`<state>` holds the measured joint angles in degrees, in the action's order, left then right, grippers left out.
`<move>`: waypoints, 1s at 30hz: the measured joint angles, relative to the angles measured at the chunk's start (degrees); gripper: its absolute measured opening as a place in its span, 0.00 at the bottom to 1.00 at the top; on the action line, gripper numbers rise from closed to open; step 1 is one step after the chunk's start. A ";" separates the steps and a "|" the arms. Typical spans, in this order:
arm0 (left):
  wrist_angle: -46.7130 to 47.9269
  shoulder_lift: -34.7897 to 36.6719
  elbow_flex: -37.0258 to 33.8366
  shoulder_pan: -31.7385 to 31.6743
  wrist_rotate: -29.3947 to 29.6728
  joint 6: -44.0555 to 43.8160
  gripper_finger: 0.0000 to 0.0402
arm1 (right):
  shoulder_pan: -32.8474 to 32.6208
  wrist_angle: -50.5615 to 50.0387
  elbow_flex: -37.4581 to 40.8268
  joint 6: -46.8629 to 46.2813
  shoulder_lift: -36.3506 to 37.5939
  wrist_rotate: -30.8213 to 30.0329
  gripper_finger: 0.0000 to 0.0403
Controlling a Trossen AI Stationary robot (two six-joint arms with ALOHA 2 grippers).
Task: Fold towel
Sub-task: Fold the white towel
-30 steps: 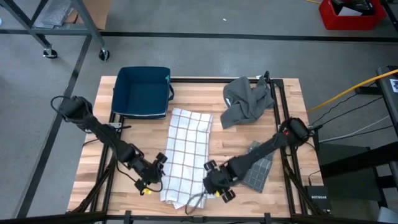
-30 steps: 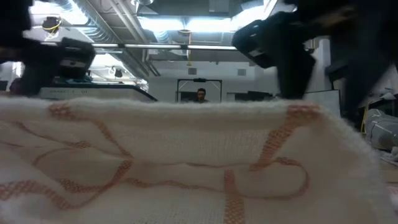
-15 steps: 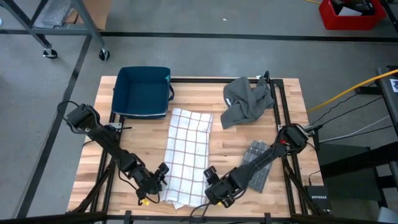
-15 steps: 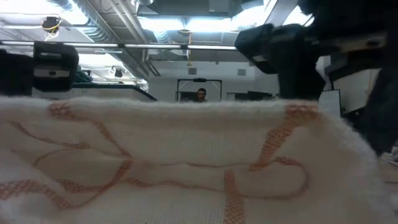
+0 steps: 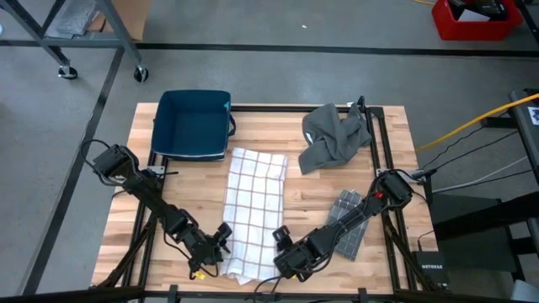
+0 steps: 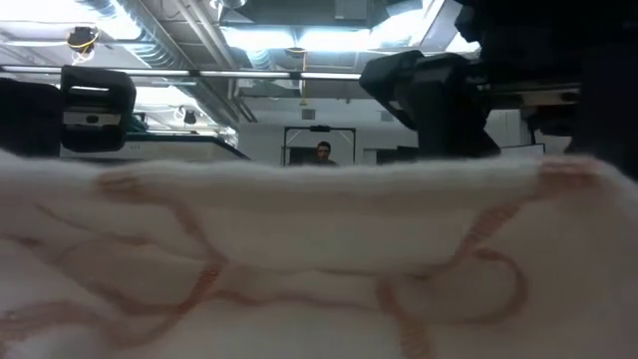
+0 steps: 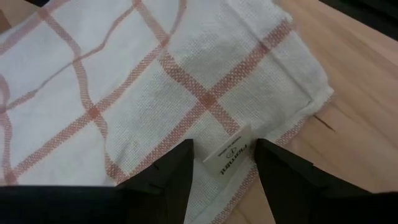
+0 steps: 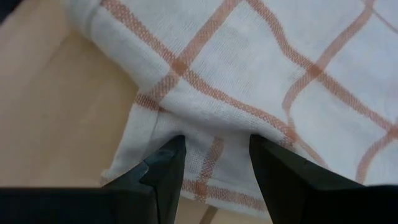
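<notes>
A white towel with red checks [image 5: 253, 202] lies flat along the middle of the table, its near edge filling the low view [image 6: 299, 259]. My left gripper [image 5: 222, 238] is open at the towel's near left corner. In the left wrist view its fingers [image 7: 224, 165] stand on either side of a small sewn label [image 7: 229, 152]. At the near right corner my right gripper [image 5: 280, 241] is open too, its fingers [image 8: 214, 158] astride the folded hem. My left gripper slants down from the table's left onto the towel's near left corner [image 7: 273, 118], fingers apart; whether the tips touch the cloth I cannot tell. My right gripper slants down from the table's right over the near right corner [image 8: 205, 146], fingers apart; whether they touch it I cannot tell.
A dark blue bin [image 5: 192, 124] stands at the far left. A crumpled grey cloth [image 5: 335, 139] lies at the far right, and a folded dark grey cloth [image 5: 349, 220] sits near the right arm. A person [image 6: 321, 153] stands far back in the room.
Both grippers have sunk and moved toward the table's near edge, onto the towel's two near corners, their fingers staying apart. In the low view the right end of the towel's near edge has risen a little.
</notes>
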<state>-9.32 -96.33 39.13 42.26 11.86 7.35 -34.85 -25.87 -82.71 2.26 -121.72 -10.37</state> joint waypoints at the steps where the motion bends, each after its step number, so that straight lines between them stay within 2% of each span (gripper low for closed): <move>1: -0.03 0.00 0.00 -0.05 0.01 -0.01 0.41 | 0.00 0.66 0.02 0.00 -0.04 0.00 0.47; 11: -0.03 0.00 -0.02 -1.38 0.46 -2.77 0.41 | 0.00 10.53 0.14 -0.64 -2.13 1.01 0.47; 16: 0.18 -0.02 -0.02 -1.03 0.59 -5.89 0.33 | 0.00 14.17 0.12 -2.32 -3.16 1.99 0.44; 20: 0.57 -0.04 -0.02 -0.23 0.76 -8.18 0.23 | 0.00 14.17 0.12 -6.93 -3.22 2.13 0.35; 28: 1.61 -0.04 -0.02 0.66 0.76 -11.43 0.06 | 0.00 14.78 0.16 -15.17 -3.27 2.46 0.05; 30: 1.63 -0.04 -0.02 0.66 0.76 -11.85 0.02 | 0.04 15.63 0.19 -18.35 -3.30 3.47 0.02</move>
<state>-7.68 -96.38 39.11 42.92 12.62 -4.51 -34.81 -10.25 -82.52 -16.09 -125.02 -6.90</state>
